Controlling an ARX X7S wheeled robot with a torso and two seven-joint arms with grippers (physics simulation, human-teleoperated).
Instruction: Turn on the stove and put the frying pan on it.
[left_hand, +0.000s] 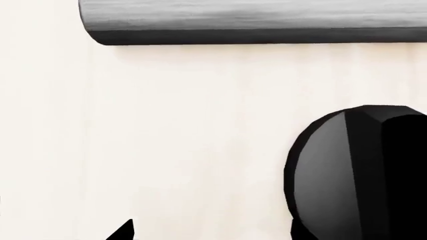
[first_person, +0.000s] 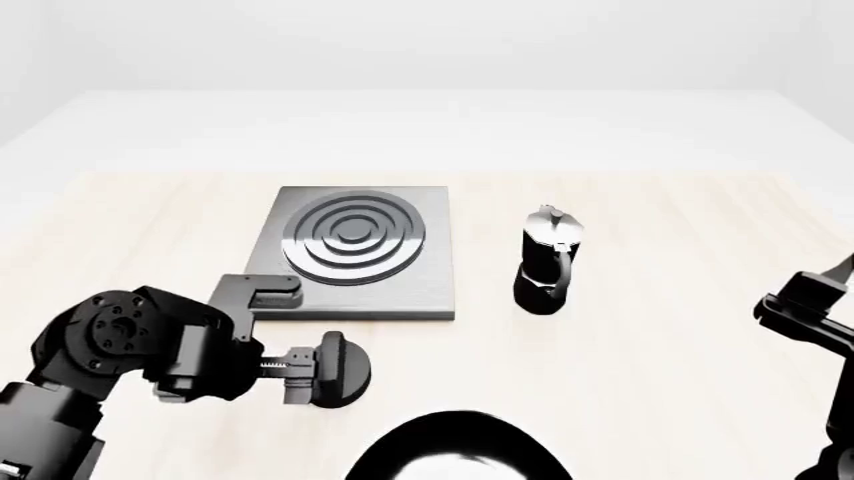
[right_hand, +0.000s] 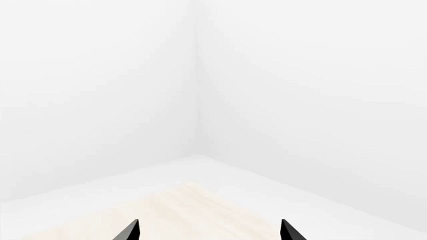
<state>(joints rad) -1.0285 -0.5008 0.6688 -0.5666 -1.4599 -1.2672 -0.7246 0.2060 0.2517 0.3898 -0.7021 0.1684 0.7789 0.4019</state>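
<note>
The head view shows the stove (first_person: 358, 253) on the counter (first_person: 667, 360), the coffee pot (first_person: 549, 260) beside it, the frying pan (first_person: 461, 452) at the near edge and the left claw (first_person: 334, 370) open by the knob (first_person: 350, 368), while the right claw (right_hand: 210, 231), spread open, faces only bare walls.

Table (first_person: 667, 380) with stove (first_person: 354, 250), moka pot (first_person: 547, 262), pan (first_person: 461, 450)

pale wood table (first_person: 694, 380), white walls (right_hand: 100, 100)
</note>
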